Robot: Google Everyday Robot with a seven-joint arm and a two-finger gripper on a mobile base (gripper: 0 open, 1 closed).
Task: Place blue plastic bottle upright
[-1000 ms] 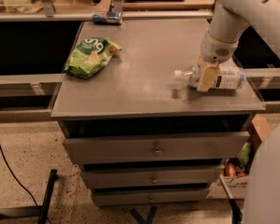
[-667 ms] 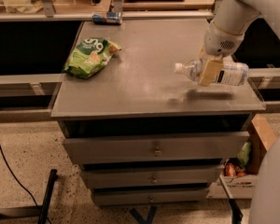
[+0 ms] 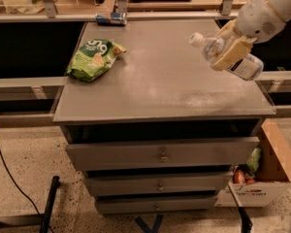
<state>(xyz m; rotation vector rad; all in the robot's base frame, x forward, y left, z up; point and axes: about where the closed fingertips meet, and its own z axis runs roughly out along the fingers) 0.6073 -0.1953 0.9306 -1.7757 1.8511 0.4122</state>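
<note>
Lifted clear of the surface [image 3: 150, 89] since a second ago, the blue plastic bottle [image 3: 209, 46] no longer lies on its side. It now hangs in the air well to the right of the green snack bag [image 3: 93, 58] and somewhat higher than it. The end effector [image 3: 229, 52] has gone up with it. It is closed around the bottle's middle, and one pale finger [image 3: 228, 56] lies across the front of the body.

The bottle is tilted, not upright. Its white cap [image 3: 196, 37] points up and back toward the snack bag, and its labelled base end slopes down and away from the bag. Nothing else sits near it; a small blue-and-white object [image 3: 111, 18] lies behind the bag, at the far rim.

In my judgement the bottle has been picked up but not yet turned upright, and most of the risk lies ahead:
- If the bottle is let go at this tilt, it would land on the edge of its base, topple and roll.
- The hold is above the side of the surface farthest from the bag, so a rolling bottle could go over that edge.
- A smooth, thin-walled bottle held at its middle may turn or slide between the fingers as the wrist rotates, so its angle may not match the wrist's.
- If it comes down too hard, the base could skid before it settles.
</note>
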